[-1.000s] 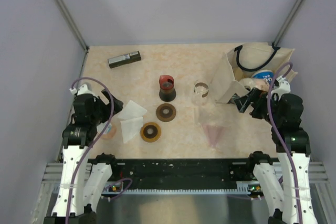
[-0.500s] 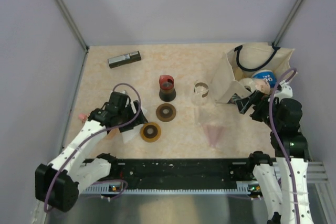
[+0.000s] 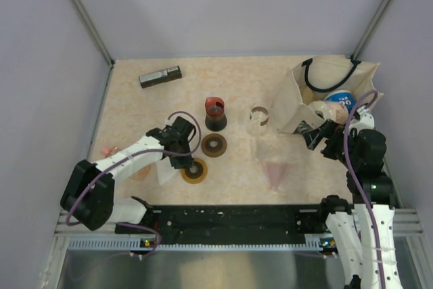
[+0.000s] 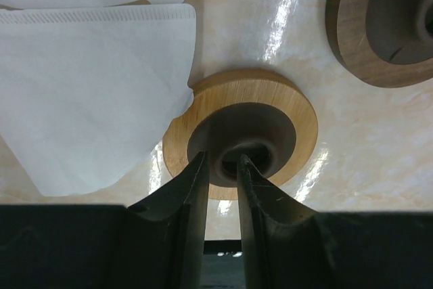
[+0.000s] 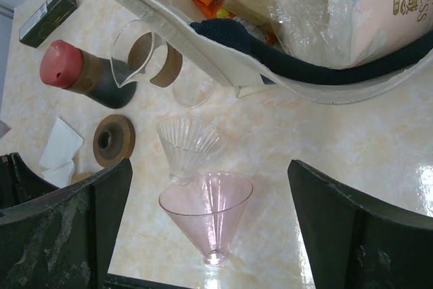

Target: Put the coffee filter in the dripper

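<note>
1. Coffee filter (image 4: 88, 86) lies flat on the beige marbled table (image 3: 135, 106), its edge touching a light wooden ring (image 4: 298, 126); grey walls (image 3: 237, 5) enclose the table.
2. The left wrist view shows the left gripper (image 4: 222, 160) narrow at the ring's hub; it is still closing. The right gripper (image 5: 210, 167) gapes wide, framing a pink dripper (image 5: 206, 201).

Left arm (image 3: 128, 161) stretched inward, right arm (image 3: 369, 167) folded upright
Left gripper (image 4: 220, 167) pointed down, jaws nearly together; right gripper (image 5: 210, 167) jaws spread wide

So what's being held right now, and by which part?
Left fingers are still closing on the light ring at its centre hole's rim; right fingers hold nothing.
</note>
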{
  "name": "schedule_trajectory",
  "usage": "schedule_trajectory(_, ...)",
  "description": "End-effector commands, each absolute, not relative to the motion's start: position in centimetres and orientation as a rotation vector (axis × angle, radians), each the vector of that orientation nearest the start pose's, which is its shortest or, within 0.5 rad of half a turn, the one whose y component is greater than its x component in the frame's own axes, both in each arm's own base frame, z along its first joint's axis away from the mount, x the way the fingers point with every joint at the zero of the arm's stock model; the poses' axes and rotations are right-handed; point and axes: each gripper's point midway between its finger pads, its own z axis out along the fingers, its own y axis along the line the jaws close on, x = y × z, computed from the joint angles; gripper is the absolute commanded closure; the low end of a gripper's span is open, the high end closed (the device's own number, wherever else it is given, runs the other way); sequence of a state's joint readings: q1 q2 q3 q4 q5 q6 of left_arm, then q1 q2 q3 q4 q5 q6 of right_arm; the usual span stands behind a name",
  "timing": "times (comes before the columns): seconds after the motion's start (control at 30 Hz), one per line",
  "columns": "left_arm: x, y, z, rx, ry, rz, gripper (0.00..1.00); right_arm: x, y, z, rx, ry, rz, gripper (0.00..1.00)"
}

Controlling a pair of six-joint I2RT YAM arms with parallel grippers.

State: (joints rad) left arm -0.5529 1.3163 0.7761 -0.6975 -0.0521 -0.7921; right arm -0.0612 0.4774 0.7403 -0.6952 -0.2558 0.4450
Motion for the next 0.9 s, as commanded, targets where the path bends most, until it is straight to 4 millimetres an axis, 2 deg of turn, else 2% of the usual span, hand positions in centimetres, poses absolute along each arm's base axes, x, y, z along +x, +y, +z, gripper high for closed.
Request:
schedule_trajectory(0.0,21.9,-15.7,5.2,-0.358,2.765,-0.226,0.72,21.4,4.8,22.2,0.318,1.975,0.488,0.01)
schedule_trajectory(0.37,21.4,-16.2,3.3,-0.319,2.818,-0.147,0.78,21.2,4.5,21.7,0.319,1.993,0.469,0.01)
schedule_trajectory(0.53,21.7,-16.7,3.3,-0.298,2.820,-0.113,1.00,20.9,4.7,22.2,0.307,1.995,0.477,0.01)
schedule_trajectory(0.63,22.0,-17.4,4.4,-0.259,2.791,-0.145,1.00,20.6,4.9,23.1,0.283,1.981,0.482,0.01)
schedule_trajectory(0.87,22.6,-18.8,9.3,-0.169,2.639,-0.343,1.00,19.8,5.2,25.6,0.243,1.920,0.492,0.01)
